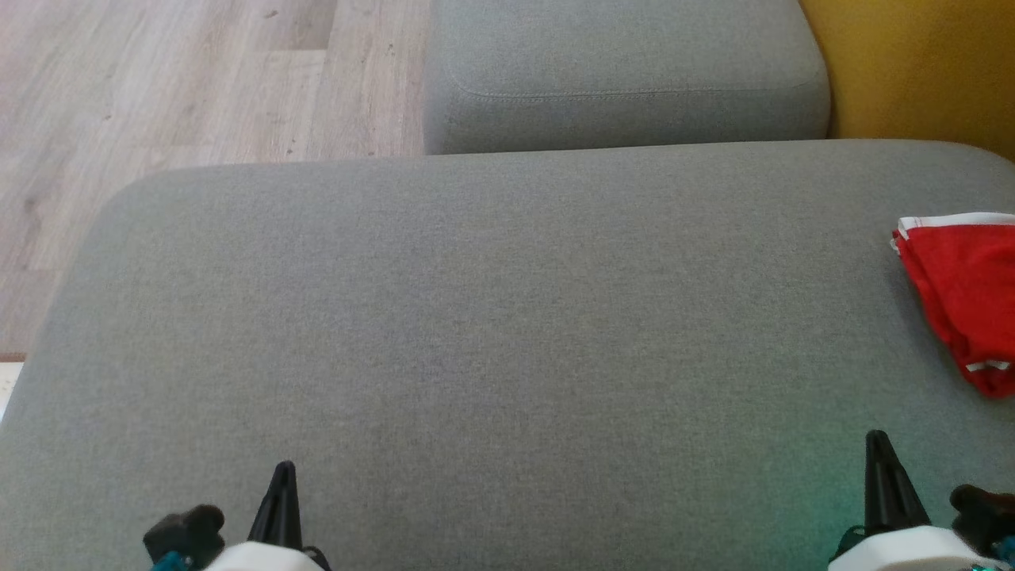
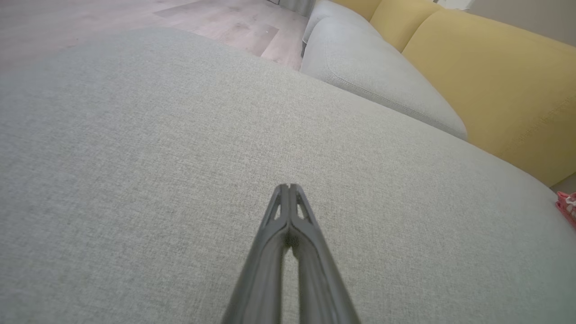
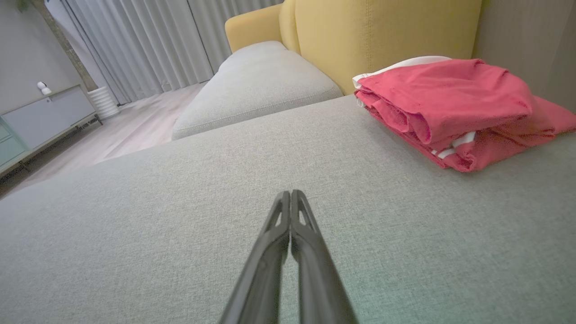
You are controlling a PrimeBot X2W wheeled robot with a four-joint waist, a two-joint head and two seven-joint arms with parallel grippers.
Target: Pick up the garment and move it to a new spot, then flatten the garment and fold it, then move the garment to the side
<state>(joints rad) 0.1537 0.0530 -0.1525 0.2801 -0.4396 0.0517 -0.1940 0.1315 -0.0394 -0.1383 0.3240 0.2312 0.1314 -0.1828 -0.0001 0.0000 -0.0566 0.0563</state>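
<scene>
The red garment (image 1: 963, 293) lies folded in a loose stack at the far right of the big grey seat cushion (image 1: 492, 317), close to the yellow backrest (image 1: 920, 63). From the head view its right part is cut off by the frame edge, and the folds hide what kind of garment it is. White bands show at its far edge and along one lower hem. The left gripper (image 2: 288, 185) hangs over bare cushion at the near left, and the right gripper (image 3: 290, 192) at the near right, with the garment well apart from both. Both pairs of jaws are pressed together and hold nothing. A smaller grey cushion (image 1: 626, 71) with a stitched seam sits beyond the big one, rounded at its corners. Pale wood-plank floor (image 1: 158, 79) lies to the far left. Off at the room's far end hang long grey pleated curtains (image 3: 148, 40), with a white ribbed cylinder (image 3: 103, 102) and a low grey cabinet (image 3: 40, 117) beside them. A small white object (image 3: 42, 86) on the cabinet is too tiny to identify. The cushion cloth is a coarse, flecked weave. The garment looks soft and rumpled.
</scene>
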